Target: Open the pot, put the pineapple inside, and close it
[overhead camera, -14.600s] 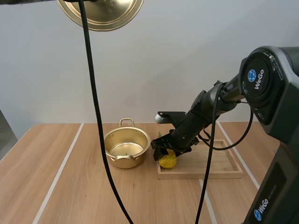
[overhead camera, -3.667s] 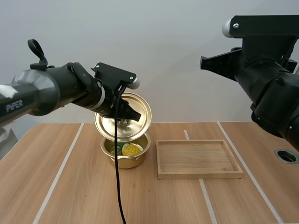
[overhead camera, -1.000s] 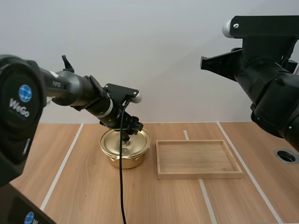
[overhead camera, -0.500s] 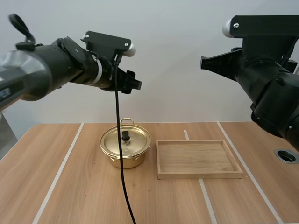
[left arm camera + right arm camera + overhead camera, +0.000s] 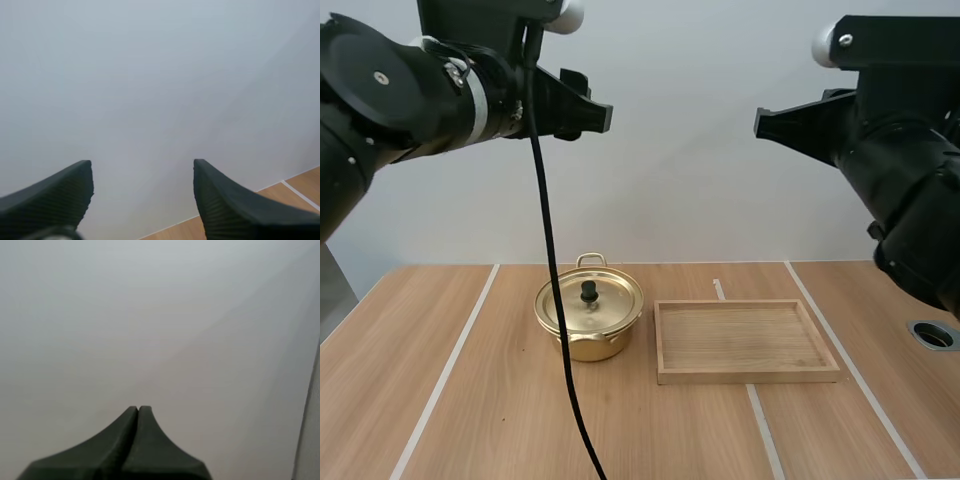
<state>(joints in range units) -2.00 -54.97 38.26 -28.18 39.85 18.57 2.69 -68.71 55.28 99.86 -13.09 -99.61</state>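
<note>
High view, bench (image 5: pixel 470 410): pale wood with light stripes running away from the camera.
Pot (image 5: pixel 600 346): gold, standing on the bench about mid-depth, just left of the tray with a small gap between them; a loop handle shows at its far side.
Lid (image 5: pixel 612 300): seated flat on the pot, black knob (image 5: pixel 588 291) upright at its middle; the pot's inside is hidden.
Tray (image 5: pixel 750 376): wooden, shallow, rectangular, flat on the bench to the right of the pot.
Left arm (image 5: pixel 410 90): raised high above the bench, well apart from the pot.
Right arm (image 5: pixel 905 180): raised high on the opposite side, above the tray's right end.
Left hand (image 5: pixel 142 165): in the left wrist view its fingers stand wide apart, ribbed faces turned inward, empty.
Right hand (image 5: pixel 138 411): in the right wrist view its fingers press together into one dark wedge, empty.
</note>
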